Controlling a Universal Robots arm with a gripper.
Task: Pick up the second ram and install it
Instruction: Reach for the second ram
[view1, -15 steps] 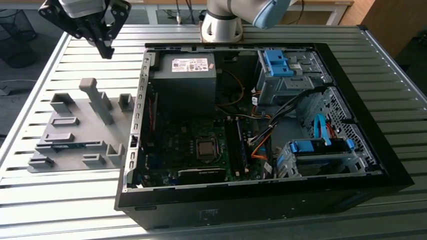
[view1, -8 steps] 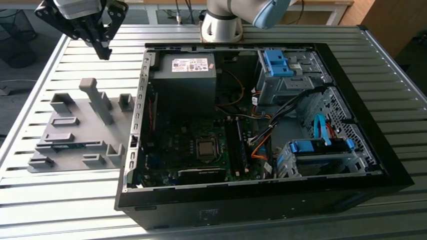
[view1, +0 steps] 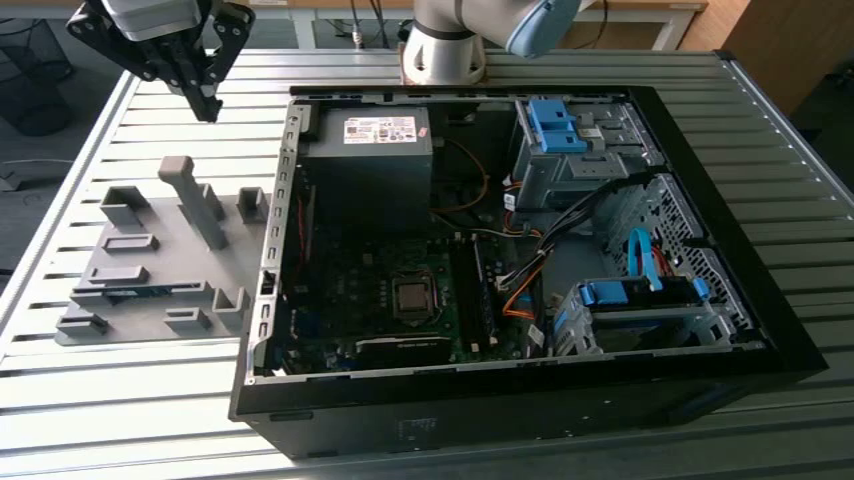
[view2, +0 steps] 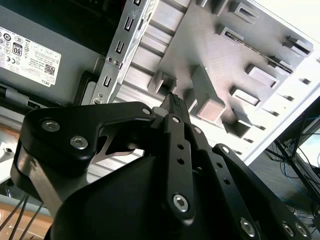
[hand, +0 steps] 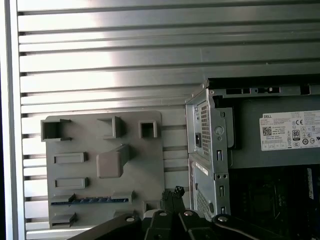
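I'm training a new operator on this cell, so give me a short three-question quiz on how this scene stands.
1. True or false: the second ram lies in the grey holder plate, outside the computer case.
2. The gripper is: A) inside the case; B) above the slatted table, near the holder plate; C) clamped on a drive clip.
3. Fill in: the gripper's fingers are ____ (open/shut).

Key: 1 true; 2 B; 3 shut.

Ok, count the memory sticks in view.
1. The blue memory stick lies in a slot on the grey holder. Others may sit hidden inside the computer case.
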